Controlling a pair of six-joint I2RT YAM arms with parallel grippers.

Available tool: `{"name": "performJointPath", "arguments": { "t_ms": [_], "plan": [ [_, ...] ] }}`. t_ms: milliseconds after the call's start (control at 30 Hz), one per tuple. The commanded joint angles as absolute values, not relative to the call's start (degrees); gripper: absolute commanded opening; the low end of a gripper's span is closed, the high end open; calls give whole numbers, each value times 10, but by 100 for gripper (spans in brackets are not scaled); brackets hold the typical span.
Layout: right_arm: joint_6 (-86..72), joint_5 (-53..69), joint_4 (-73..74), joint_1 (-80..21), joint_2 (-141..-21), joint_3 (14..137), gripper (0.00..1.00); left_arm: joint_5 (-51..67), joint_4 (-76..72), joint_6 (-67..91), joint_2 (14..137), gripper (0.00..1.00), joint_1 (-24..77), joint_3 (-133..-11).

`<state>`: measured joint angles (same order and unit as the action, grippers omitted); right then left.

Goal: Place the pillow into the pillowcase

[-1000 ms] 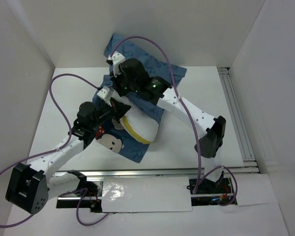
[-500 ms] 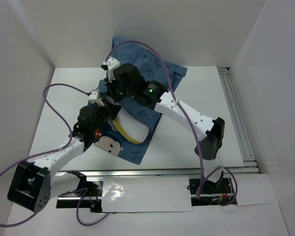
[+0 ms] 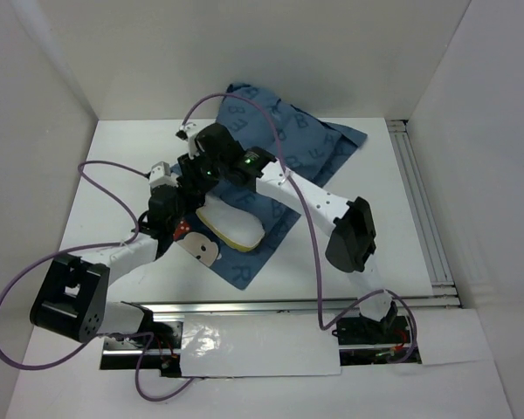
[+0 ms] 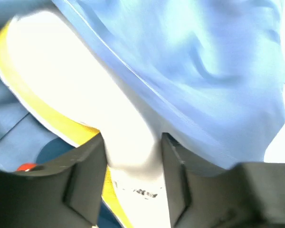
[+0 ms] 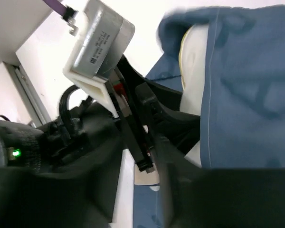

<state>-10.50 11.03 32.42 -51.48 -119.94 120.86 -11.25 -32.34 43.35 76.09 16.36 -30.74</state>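
Observation:
The dark blue pillowcase (image 3: 288, 131) lies slantwise across the table, its far end spread to the back right. The white pillow (image 3: 231, 225) with its yellow trim sticks out of the case's near left opening. Both grippers crowd that opening. My left gripper (image 3: 186, 194) is open; in the left wrist view (image 4: 133, 159) a white fold of the pillow (image 4: 76, 71) fills the gap between its fingers (image 4: 85, 166), with pillowcase (image 4: 204, 61) draped above. My right gripper (image 3: 195, 170) sits just behind, blurred in its wrist view (image 5: 149, 190), jaws apart, pillowcase (image 5: 247, 109) beside one finger.
A cartoon face print (image 3: 201, 247) shows on the case's near flap. Purple cables (image 3: 113, 170) loop over the left side. The right arm's elbow (image 3: 349, 234) hangs over the table's right half. Metal rails (image 3: 424, 209) run along the right and front edges; white walls enclose the table.
Both arms moved left and both grippers went from shut to open. The pillowcase's far end slid out to the right and more of it covers the pillow.

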Motion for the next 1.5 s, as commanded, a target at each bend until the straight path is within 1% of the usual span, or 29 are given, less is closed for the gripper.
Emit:
{"name": "performJointPath", "arguments": {
  "t_ms": [0, 33, 100, 133, 167, 233, 267, 300, 367, 400, 533, 633, 667, 700, 733, 767, 800, 833, 867, 933, 1000, 1033, 1067, 1167, 1200, 1233, 1300, 1367, 1467],
  "plan": [
    [-113, 149, 319, -487, -1210, 1231, 46, -124, -267, 446, 759, 60, 164, -351],
    [-113, 155, 326, -479, -1210, 1226, 53, -117, -245, 446, 759, 60, 164, -352],
    [-113, 155, 320, -457, -1194, 1192, 55, -122, -196, 459, 743, 60, 164, -346],
    [-113, 155, 314, -450, -1183, 1174, 57, -122, -186, 459, 735, 60, 159, -340],
    [-113, 148, 295, -443, -1154, 1155, 64, -122, -177, 459, 714, 62, 159, -328],
    [-119, 131, 272, -422, -1119, 1082, 65, -99, -146, 459, 692, 68, 159, -323],
    [-120, 110, 242, -407, -1078, 1054, 69, -84, -137, 446, 673, 98, 159, -317],
    [-120, 97, 228, -400, -1058, 998, 71, -63, -129, 434, 665, 100, 154, -317],
    [-133, 56, 203, -382, -1008, 949, 75, -17, -94, 429, 660, 100, 154, -323],
    [-133, 46, 186, -361, -998, 917, 80, -5, -83, 423, 655, 100, 154, -323],
    [-118, -29, 192, -300, -1012, 930, 89, 39, -82, 423, 655, 100, 154, -313],
    [-62, -65, 170, -258, -1081, 974, 92, 51, -106, 428, 671, 93, 159, -302],
    [-38, -77, 170, -251, -1106, 996, 93, 46, -106, 423, 680, 87, 159, -302],
    [-26, -95, 170, -237, -1164, 1045, 93, 46, -88, 423, 701, 84, 159, -318],
    [-15, -104, 170, -230, -1194, 1070, 93, 46, -83, 418, 712, 81, 159, -324],
    [4, -110, 170, -225, -1256, 1095, 93, 40, -83, 417, 723, 78, 159, -330],
    [11, -110, 177, -220, -1285, 1118, 93, 47, -83, 411, 743, 77, 154, -336],
    [11, -110, 196, -220, -1311, 1165, 91, 47, -83, 411, 753, 75, 154, -336],
    [11, -110, 210, -215, -1334, 1181, 89, 54, -83, 411, 762, 75, 149, -342],
    [2, -104, 226, -214, -1361, 1166, 87, 54, -89, 404, 793, 74, 149, -350],
    [-27, -110, 209, -214, -1335, 1106, 87, 59, -94, 383, 817, 74, 137, -385],
    [-44, -110, 196, -214, -1317, 1031, 87, 59, -94, 376, 831, 74, 137, -401],
    [-59, -110, 187, -214, -1295, 988, 87, 59, -83, 370, 862, 74, 137, -419],
    [-120, -104, 168, -209, -1188, 822, 88, 59, -64, 354, 910, 74, 137, -486],
    [-143, -104, 168, -209, -1159, 785, 88, 81, -64, 347, 936, 73, 132, -501],
    [-153, -104, 168, -209, -1098, 722, 88, 95, -69, 342, 946, 73, 132, -523],
    [-163, -99, 160, -214, -1010, 667, 88, 141, -83, 335, 968, 70, 132, -543],
    [-169, -115, 172, -214, -967, 639, 90, 168, -92, 335, 968, 68, 132, -550],
    [-169, -184, 218, -220, -915, 656, 91, 192, -119, 341, 960, 65, 132, -532]
  ]
}}
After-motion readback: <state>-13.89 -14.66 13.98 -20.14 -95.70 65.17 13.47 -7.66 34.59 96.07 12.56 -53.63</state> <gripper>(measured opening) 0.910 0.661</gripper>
